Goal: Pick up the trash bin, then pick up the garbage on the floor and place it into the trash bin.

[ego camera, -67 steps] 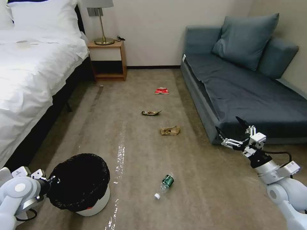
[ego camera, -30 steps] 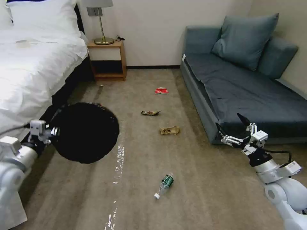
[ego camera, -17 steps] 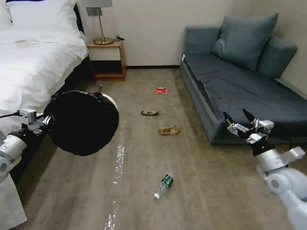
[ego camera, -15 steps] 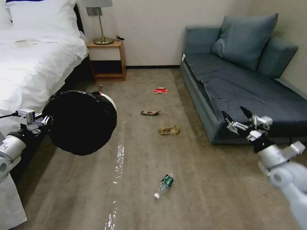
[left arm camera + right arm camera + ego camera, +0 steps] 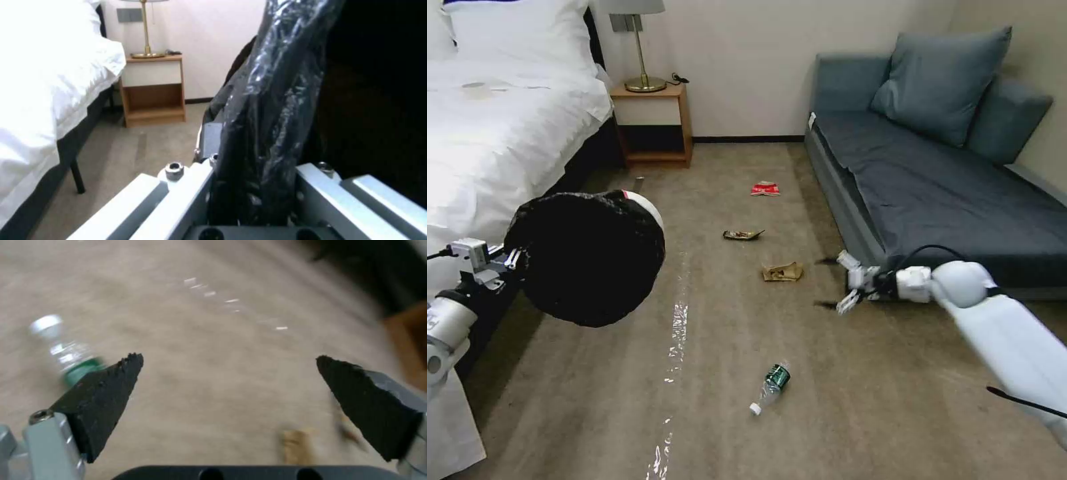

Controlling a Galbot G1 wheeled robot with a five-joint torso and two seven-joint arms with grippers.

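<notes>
Lowest in the head view, just right of centre, a clear plastic bottle (image 5: 770, 387) with a green label lies on its side on the beige carpet (image 5: 854, 413), white cap toward the lower edge; the label's writing is too small to read. At the left edge, above a strip of clear tape (image 5: 675, 333) stuck to the floor, the left gripper (image 5: 504, 267) is clenched on the bag-covered rim of the trash bin (image 5: 587, 257), which hangs off the carpet, tilted so its black-lined mouth faces the camera and a sliver of its white outer side shows at the top. From the left wrist, crinkled black bag (image 5: 271, 110) sits pinched between the metal fingers (image 5: 186, 196). Right of centre, the right gripper (image 5: 835, 283) reaches leftward low over the floor, its 2 dark tips spread wide and holding nothing, near a crumpled brown paper bag (image 5: 782, 271). Higher up lie a dark snack wrapper (image 5: 743, 234) and then a red-and-white packet (image 5: 766, 189), its print unreadable. Upper left holds a white bed (image 5: 500, 127) and a wooden nightstand (image 5: 654, 123); upper right, a blue-grey sofa (image 5: 934, 180).
</notes>
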